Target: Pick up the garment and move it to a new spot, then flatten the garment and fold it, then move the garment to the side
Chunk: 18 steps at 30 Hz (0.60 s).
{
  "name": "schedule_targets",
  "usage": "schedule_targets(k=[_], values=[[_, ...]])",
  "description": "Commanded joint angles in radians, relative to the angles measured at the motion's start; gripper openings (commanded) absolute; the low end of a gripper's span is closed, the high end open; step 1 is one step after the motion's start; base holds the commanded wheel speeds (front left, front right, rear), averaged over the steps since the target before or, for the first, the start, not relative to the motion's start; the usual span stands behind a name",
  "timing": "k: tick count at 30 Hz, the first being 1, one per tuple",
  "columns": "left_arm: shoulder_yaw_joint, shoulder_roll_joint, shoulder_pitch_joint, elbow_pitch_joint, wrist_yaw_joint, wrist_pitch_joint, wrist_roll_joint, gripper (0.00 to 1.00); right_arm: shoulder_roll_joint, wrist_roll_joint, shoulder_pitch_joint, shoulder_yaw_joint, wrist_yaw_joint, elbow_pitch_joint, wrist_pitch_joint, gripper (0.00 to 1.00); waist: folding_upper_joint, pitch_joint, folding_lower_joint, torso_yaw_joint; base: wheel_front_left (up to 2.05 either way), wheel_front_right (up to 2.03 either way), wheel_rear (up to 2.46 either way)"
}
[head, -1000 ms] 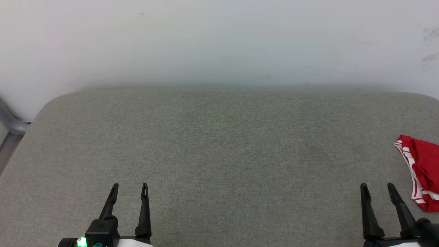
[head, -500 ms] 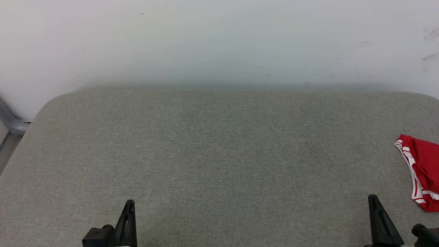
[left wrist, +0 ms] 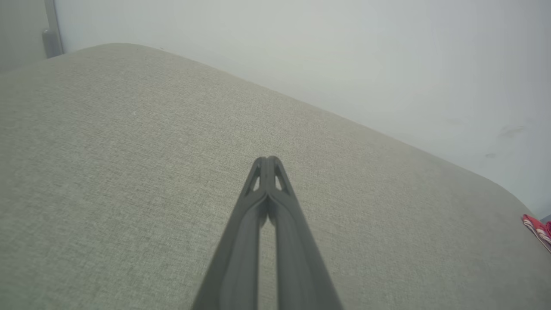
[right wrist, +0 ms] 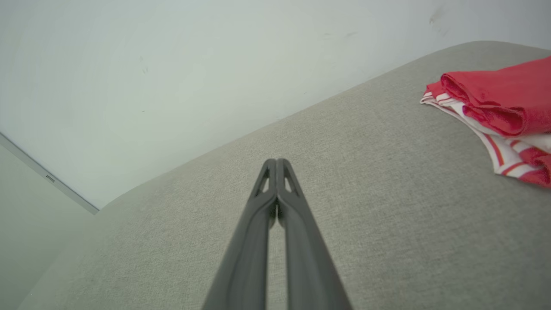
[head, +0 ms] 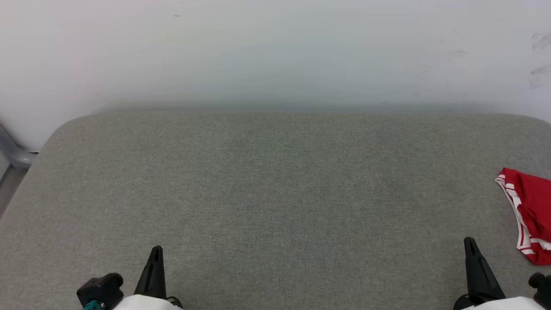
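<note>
The garment [head: 531,211], red with red-white striped trim, lies bunched at the far right edge of the grey padded table [head: 275,193]; it runs off that view's edge. The right wrist view has the garment [right wrist: 499,99] at its upper right, and the left wrist view catches a sliver of the garment [left wrist: 538,226] at its right edge. My left gripper [head: 156,252] sits shut at the lower left, holding nothing. At the lower right my right gripper [head: 470,242] is shut and empty too, a short way left of the garment. Both fingertip pairs touch in the wrist views: left gripper [left wrist: 267,160], right gripper [right wrist: 276,162].
A white wall [head: 275,51] rises directly behind the table's far edge. A grey metal frame [head: 13,155] stands off the table's left corner. The table has rounded far corners.
Both grippers closed from open to shut, with nothing between the fingers. Both drew back toward the bottom of the head view. The garment has not moved.
</note>
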Motion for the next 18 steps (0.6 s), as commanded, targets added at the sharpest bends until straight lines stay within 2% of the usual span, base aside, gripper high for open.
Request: schedule_targets(k=[1, 4, 5, 18], values=[[0.008, -0.002, -0.031, -0.008, -0.007, 0.009, -0.05, 0.0, -0.002, 0.048, -0.032, -0.002, 0.0, -0.006, 0.009, 0.0, 0.0, 0.0, -0.0001, -0.001, 0.0, 0.0, 0.0], [0.015, -0.003, -0.04, -0.003, -0.014, 0.022, -0.101, 0.0, -0.002, 0.096, -0.042, -0.002, 0.0, 0.0, 0.021, 0.0, 0.0, 0.001, -0.0001, -0.001, 0.0, 0.0, 0.0], [0.021, -0.004, -0.048, 0.002, -0.02, 0.034, -0.151, 0.0, -0.001, 0.142, -0.051, -0.003, 0.0, 0.005, 0.032, 0.0, 0.0, 0.002, -0.0001, -0.002, 0.0, 0.0, 0.0], [0.044, -0.008, -0.081, 0.022, -0.044, 0.082, -0.348, 0.0, 0.001, 0.323, -0.087, -0.006, 0.0, 0.028, 0.08, 0.0, 0.0, 0.006, -0.0001, -0.006, 0.0, 0.0, 0.0]])
